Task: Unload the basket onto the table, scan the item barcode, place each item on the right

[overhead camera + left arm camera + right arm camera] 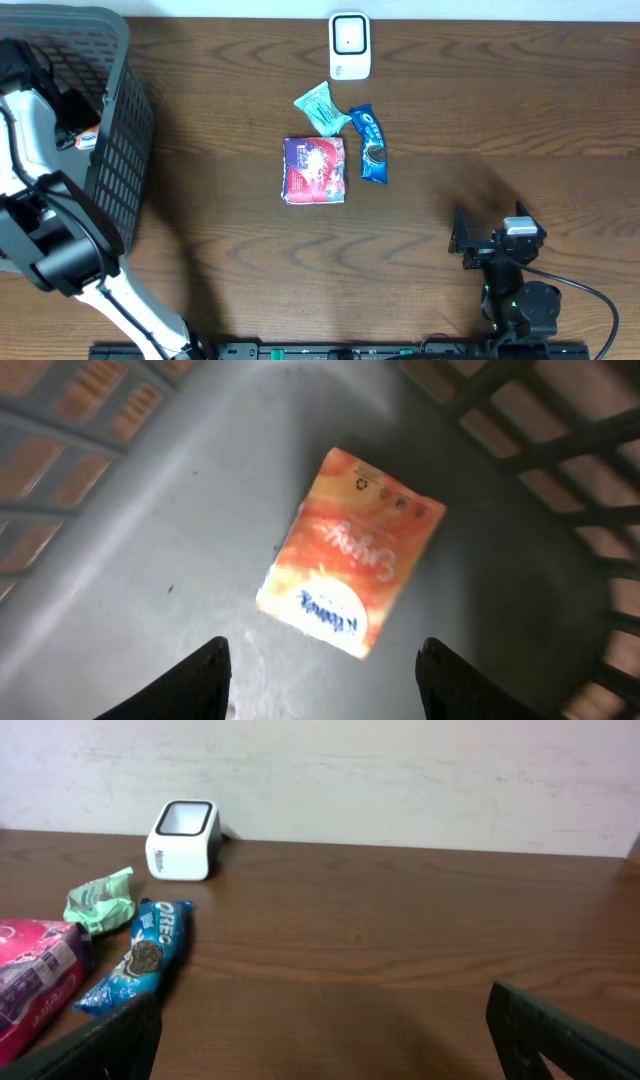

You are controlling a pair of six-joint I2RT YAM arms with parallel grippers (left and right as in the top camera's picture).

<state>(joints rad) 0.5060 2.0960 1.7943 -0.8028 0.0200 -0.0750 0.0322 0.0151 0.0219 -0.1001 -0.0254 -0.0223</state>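
I see left tool (322,665) inside basket (130,550), jaws parted, gripping nothing, above orange Kleenex pack (345,550) lying flat on basket floor. My right tool (320,1030) wide open, empty, well above table (400,920), scanner (182,840) well apart.

seen from my remote station: a dark wooden table (500,120) with a white barcode scanner (350,45) standing upright near its far edge. in front of the scanner, around mid-table, i count three packets bunched together. a crumpled green packet (321,108) lies nearest the scanner, with a blue oreo pack (369,143) just beside it on the right. a pink-and-purple pack (316,170) lies flat close against both. a grey slatted basket (125,150) stands at the table's left end, well apart from the cluster.
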